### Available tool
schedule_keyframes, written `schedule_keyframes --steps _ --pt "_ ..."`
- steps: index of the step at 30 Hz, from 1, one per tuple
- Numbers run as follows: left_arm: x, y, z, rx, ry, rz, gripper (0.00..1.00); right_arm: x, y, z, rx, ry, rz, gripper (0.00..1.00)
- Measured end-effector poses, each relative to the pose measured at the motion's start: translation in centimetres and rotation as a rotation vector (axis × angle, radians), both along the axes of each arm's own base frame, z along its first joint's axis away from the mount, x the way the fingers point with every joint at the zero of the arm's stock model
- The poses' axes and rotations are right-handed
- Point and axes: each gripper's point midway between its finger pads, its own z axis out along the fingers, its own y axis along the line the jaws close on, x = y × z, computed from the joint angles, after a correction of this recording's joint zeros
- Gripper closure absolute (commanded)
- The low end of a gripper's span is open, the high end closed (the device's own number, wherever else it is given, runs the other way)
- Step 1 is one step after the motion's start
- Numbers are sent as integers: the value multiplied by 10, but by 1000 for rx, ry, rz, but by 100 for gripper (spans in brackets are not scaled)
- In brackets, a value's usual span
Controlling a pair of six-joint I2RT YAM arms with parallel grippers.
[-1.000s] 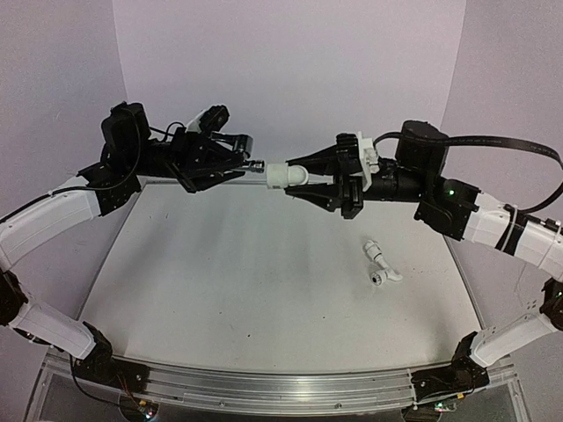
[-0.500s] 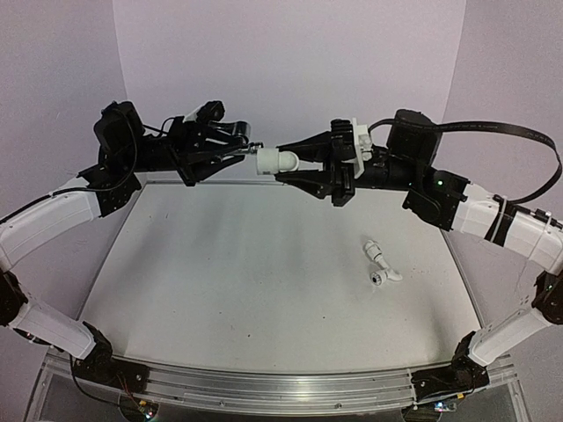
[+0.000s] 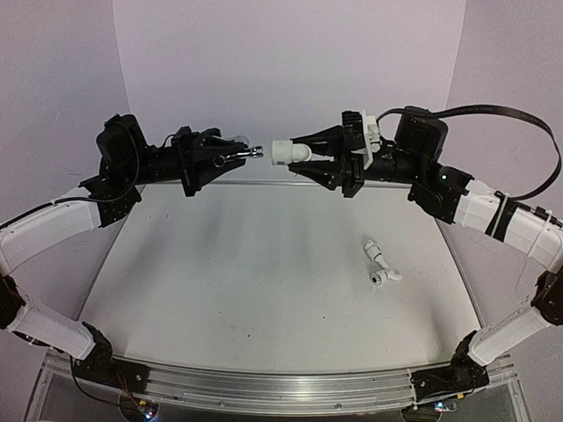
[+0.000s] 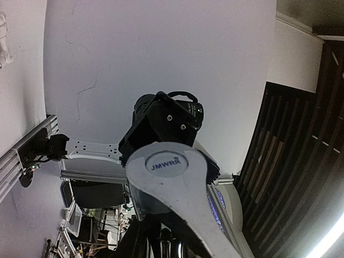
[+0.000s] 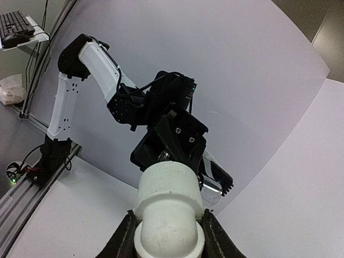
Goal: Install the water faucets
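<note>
1. Top external, change: the left arm has sunk slightly and the right arm has drawn back since the earlier frame. The two held parts touched then and now stand apart, with a narrow gap between them above the far edge of the table (image 3: 264, 299).
2. Top external, left side: the left gripper (image 3: 237, 155) is clamped on the silver-grey metal piece (image 3: 251, 152), whose tip points toward the other arm.
3. Top external, right side: the right gripper (image 3: 303, 156) is clenched on the white fitting (image 3: 283, 151), collar end facing the metal piece and level with it.
4. Top external, surroundings: two loose fittings (image 3: 379, 264) lie together on the table's right half, well apart from both grippers and below the right arm's forearm. An aluminium rail (image 3: 264, 387) runs along the near edge. Nothing stands between the two held parts.
5. Left wrist: the metal piece (image 4: 172, 183) fills the centre, its round face lettered. It blocks the white fitting from view. The black body of the right gripper (image 4: 164, 121) shows behind it. The left gripper's own fingers are lost in the dark at the bottom edge.
6. Right wrist: the white fitting (image 5: 168, 201) sits upright between the fingers (image 5: 122, 240), gripped on both sides. Its collar covers the lower part of the left gripper (image 5: 173, 137) beyond it, and the metal piece cannot be made out. A keyboard (image 5: 16, 22) sits at the upper left, off the table.
</note>
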Motion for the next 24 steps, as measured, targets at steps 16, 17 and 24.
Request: schedule_keyframes --steps 16,17,24 --pt "-14 -2 10 -25 2 -20 100 11 13 -19 -47 60 83 100" --pt "-14 -2 10 -26 1 -20 100 11 13 -19 -45 61 84 100" --pt "-15 -3 16 -38 -16 -17 100 11 13 -12 -25 75 84 100"
